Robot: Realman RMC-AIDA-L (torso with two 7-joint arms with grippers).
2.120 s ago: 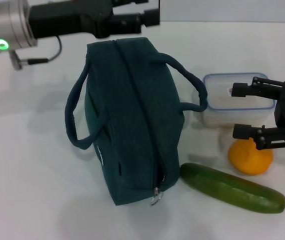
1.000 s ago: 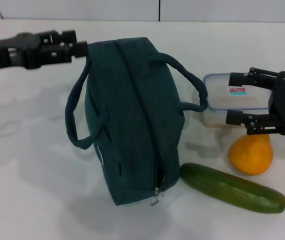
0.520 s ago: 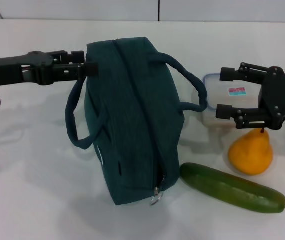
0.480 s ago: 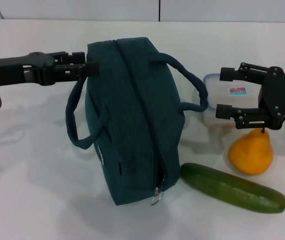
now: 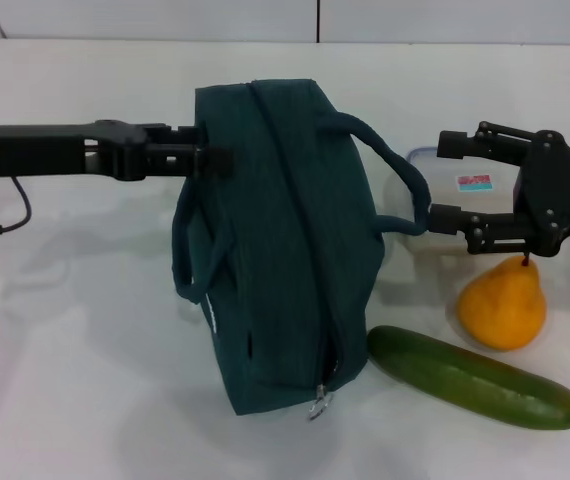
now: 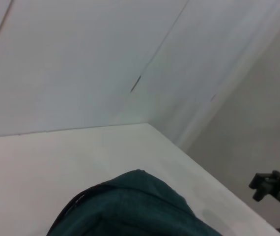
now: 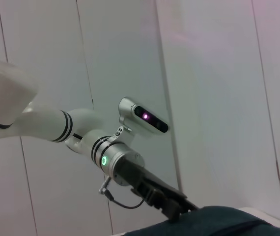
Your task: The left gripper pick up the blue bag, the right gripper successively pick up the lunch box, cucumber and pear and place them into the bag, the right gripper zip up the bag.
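Teal bag (image 5: 285, 240) stands tilted mid-table; my left gripper (image 5: 215, 160) is open beside its near handle (image 5: 200, 240), while my right gripper (image 5: 455, 180), jaws spread, hovers over the box (image 5: 470, 190). Its far handle (image 5: 400, 185) crosses the box's corner. One pear (image 5: 502, 305) and one cucumber (image 5: 473, 376) lie beside the bag.

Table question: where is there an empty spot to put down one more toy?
The biggest bare patch of table is beside the blue bag, below the left hand. The strip behind the bag, up to the wall, is bare too. It is crowded on the other side: lunch box, pear, cucumber and the open right hand.
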